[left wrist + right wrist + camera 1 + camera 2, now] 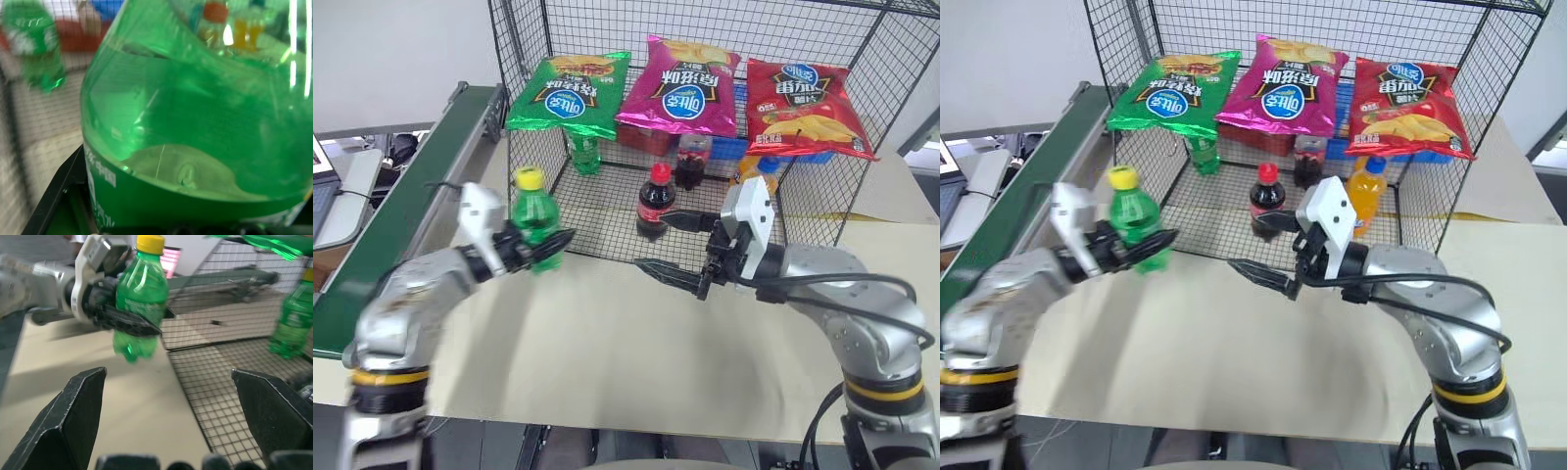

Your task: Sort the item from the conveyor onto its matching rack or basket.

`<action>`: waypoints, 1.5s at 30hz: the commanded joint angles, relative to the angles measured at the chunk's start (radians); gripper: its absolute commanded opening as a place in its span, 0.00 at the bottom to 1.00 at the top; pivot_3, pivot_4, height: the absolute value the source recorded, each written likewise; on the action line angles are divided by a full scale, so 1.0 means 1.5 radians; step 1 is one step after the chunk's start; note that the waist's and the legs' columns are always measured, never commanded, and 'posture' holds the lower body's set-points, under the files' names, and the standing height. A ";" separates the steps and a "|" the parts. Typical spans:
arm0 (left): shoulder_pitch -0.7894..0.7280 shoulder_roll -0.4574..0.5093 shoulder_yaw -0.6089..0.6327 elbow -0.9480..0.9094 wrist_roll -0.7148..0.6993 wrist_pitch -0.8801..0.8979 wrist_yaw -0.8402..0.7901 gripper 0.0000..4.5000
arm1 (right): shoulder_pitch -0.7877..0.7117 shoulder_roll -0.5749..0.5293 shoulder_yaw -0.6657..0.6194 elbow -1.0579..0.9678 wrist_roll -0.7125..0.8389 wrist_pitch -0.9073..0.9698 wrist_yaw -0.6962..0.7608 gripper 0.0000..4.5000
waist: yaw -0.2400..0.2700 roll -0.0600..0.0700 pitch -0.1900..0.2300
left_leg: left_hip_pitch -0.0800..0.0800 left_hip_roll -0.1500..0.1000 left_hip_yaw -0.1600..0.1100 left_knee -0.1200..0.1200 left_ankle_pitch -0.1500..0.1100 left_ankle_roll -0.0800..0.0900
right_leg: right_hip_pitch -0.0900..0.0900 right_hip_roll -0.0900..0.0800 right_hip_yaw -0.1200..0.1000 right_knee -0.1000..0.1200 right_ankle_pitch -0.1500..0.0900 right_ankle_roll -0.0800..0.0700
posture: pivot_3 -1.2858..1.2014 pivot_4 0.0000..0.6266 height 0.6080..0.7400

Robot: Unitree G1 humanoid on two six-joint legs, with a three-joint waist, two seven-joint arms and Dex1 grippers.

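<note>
Mid-carry: small clear-green plastic soda bottle with yellow cap [534, 217] clamped upright in left gripper [540, 247], just left of large black wire-mesh cage [607, 117]. Right gripper [680, 250] spread wide, empty, facing it. Next, probably: left gripper setting the bottle down in the cage.

Both arms are smooth silver-grey metal with a yellow-and-black band near each elbow, white boxy wrist housings, black cables looping along the right arm [862, 323], and tapered black fingers [73, 416].
</note>
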 commanded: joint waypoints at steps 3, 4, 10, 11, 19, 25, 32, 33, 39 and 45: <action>-0.113 -0.109 -0.027 0.171 0.137 -0.189 0.102 0.68 | -0.010 0.062 0.020 -0.019 -0.066 -0.021 -0.103 1.00 | 0.000 0.000 0.000 | 0.000 0.001 0.000 0.000 0.000 0.000 | -0.001 0.002 0.002 0.000 0.000 0.000 | 0.52 0.24 1.00; -0.124 -0.122 -0.026 0.197 0.152 -0.211 0.112 0.68 | -0.013 0.070 0.022 -0.017 -0.073 -0.021 -0.111 1.00 | 0.000 0.000 0.000 | -0.001 0.001 0.000 0.000 0.000 0.000 | -0.001 0.003 0.002 0.001 0.000 0.000 | 0.52 0.24 1.00; -0.160 -0.193 -0.025 0.333 0.203 -0.326 0.158 0.68 | -0.019 0.103 0.034 -0.004 -0.111 -0.034 -0.138 1.00 | 0.003 0.000 0.000 | -0.001 0.001 0.000 0.000 0.000 0.000 | -0.003 0.004 0.004 0.002 0.000 0.000 | 0.52 0.24 1.00; -0.168 -0.207 -0.028 0.362 0.210 -0.343 0.164 0.68 | -0.023 0.109 0.037 0.001 -0.117 -0.035 -0.141 1.00 | 0.003 0.000 0.000 | -0.002 0.001 0.000 0.000 0.000 0.000 | -0.003 0.004 0.004 0.002 0.000 0.000 | 0.52 0.24 1.00; -0.235 -0.244 -0.015 0.507 0.235 -0.424 0.180 0.68 | -0.032 0.128 0.042 0.017 -0.147 -0.036 -0.146 1.00 | 0.015 0.000 0.000 | -0.002 0.000 0.000 0.001 0.000 0.000 | -0.003 0.004 0.004 0.001 0.000 0.000 | 0.52 0.24 1.00; -0.295 -0.265 -0.004 0.626 0.241 -0.480 0.185 0.68 | -0.027 0.126 0.047 0.016 -0.160 -0.032 -0.141 1.00 | 0.016 0.000 0.000 | -0.002 0.000 0.000 0.001 0.000 0.000 | -0.003 0.004 0.004 0.001 0.000 0.000 | 0.52 0.24 1.00; -0.352 -0.282 0.012 0.733 0.245 -0.527 0.193 0.68 | -0.024 0.122 0.047 0.014 -0.160 -0.028 -0.130 1.00 | 0.016 0.000 0.000 | -0.003 -0.001 0.000 0.001 0.000 0.000 | -0.003 0.005 0.004 0.001 0.000 0.000 | 0.52 0.24 1.00; -0.355 -0.282 0.014 0.740 0.245 -0.531 0.190 0.68 | -0.024 0.122 0.046 0.013 -0.160 -0.028 -0.130 1.00 | 0.016 0.000 0.000 | -0.003 -0.001 0.000 0.001 0.000 0.000 | -0.003 0.005 0.004 0.001 0.000 0.000 | 0.52 0.24 1.00; -0.354 -0.279 0.022 0.749 0.238 -0.538 0.164 1.00 | -0.021 0.122 0.046 0.012 -0.160 -0.027 -0.128 1.00 | 0.016 0.000 0.000 | -0.002 -0.001 0.000 0.001 0.000 0.000 | -0.003 0.005 0.004 0.002 0.000 0.000 | 0.52 0.24 1.00; -0.293 -0.269 0.010 0.675 0.243 -0.509 0.129 1.00 | -0.017 0.122 0.043 0.014 -0.161 -0.030 -0.129 1.00 | 0.015 0.000 0.000 | -0.002 -0.001 0.000 0.001 0.000 0.000 | -0.003 0.005 0.004 0.002 0.000 0.000 | 0.52 0.24 1.00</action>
